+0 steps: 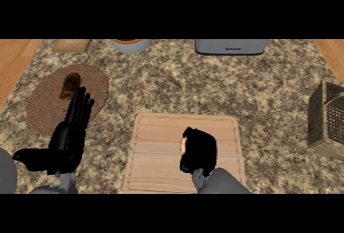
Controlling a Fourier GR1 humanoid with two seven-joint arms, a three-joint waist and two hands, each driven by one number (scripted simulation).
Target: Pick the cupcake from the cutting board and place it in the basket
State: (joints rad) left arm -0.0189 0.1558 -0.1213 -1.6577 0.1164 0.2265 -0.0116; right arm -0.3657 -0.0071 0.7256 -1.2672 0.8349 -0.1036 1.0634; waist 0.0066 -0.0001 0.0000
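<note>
A light wooden cutting board [154, 150] lies on the speckled counter at the lower middle. My right hand [200, 152] rests on the board's right half, its fingers curled round the cupcake [183, 144]. Only a thin pale orange sliver of the cupcake shows at the hand's left edge. The woven basket [328, 120] stands at the right edge of the view, well apart from the hand. At the lower left my left hand [67, 141] stays open, fingers straight and pointing up.
A round brown mat [47, 104] with a dark brown food item [70, 86] lies at the left, partly under my left fingers. Along the back stand a small wooden block [70, 44], a grey bowl [131, 44] and a grey appliance [232, 46].
</note>
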